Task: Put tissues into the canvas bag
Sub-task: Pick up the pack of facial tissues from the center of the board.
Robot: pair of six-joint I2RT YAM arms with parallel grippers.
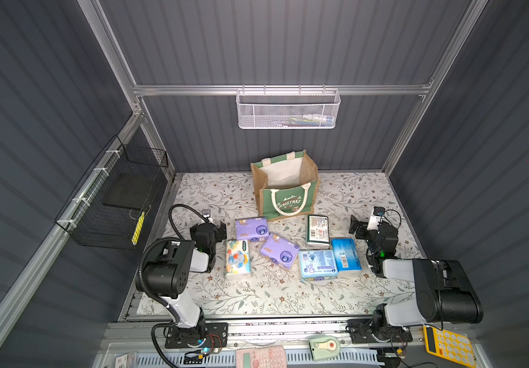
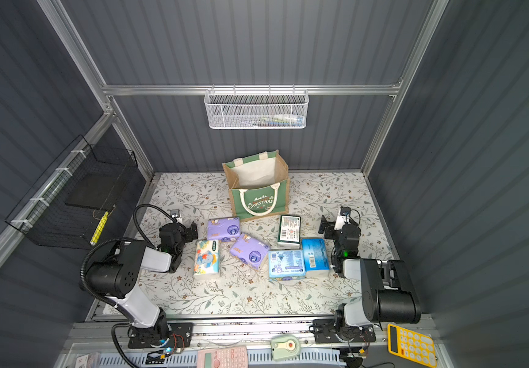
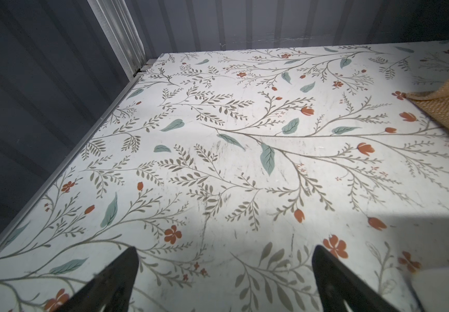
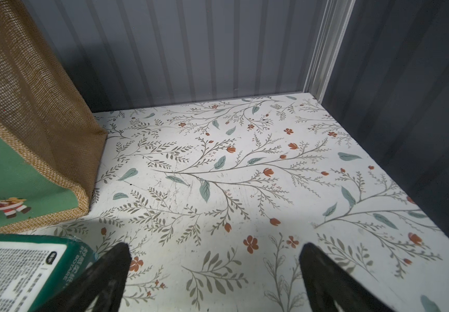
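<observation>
At the back centre of the bench (image 1: 256, 296), upright: canvas bag (image 1: 288, 197). Just before it, lying flat in a loose band across the middle: 6 packs of tissues (image 1: 279, 250), some touching. Left of the band, left claw (image 1: 216, 223); right of it, right claw (image 1: 365, 220), both near the packs.

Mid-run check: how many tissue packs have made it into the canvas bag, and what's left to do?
Done: nothing visible; the canvas bag shows only white lining. In hand: nothing; left gripper and right gripper are open and empty. Left: all six on the table: purple pack, second purple pack, cartoon pack, green-and-white pack, light blue pack, second light blue pack.
</observation>
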